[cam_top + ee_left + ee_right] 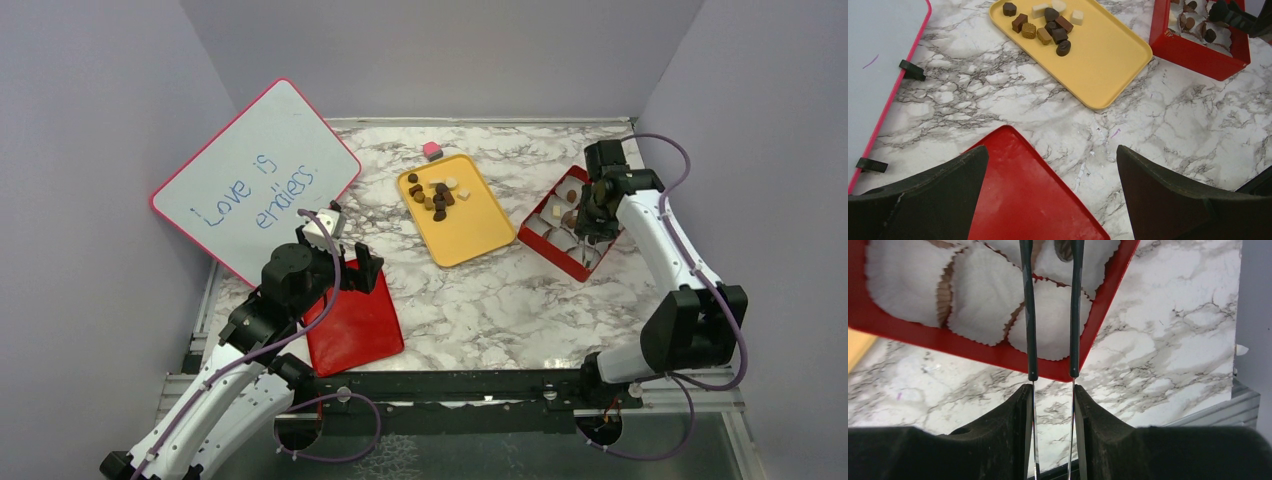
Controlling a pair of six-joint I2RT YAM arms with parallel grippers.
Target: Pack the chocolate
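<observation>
Behind the chocolate (pixel 439 200), a pink cube (pixel 432 151)

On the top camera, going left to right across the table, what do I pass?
whiteboard → red lid → yellow tray holding the chocolates → red box

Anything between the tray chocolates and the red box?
Nothing visible. Only bare table separates the chocolate on the yellow tray from the red box; the right gripper holds tongs over that box.
</observation>
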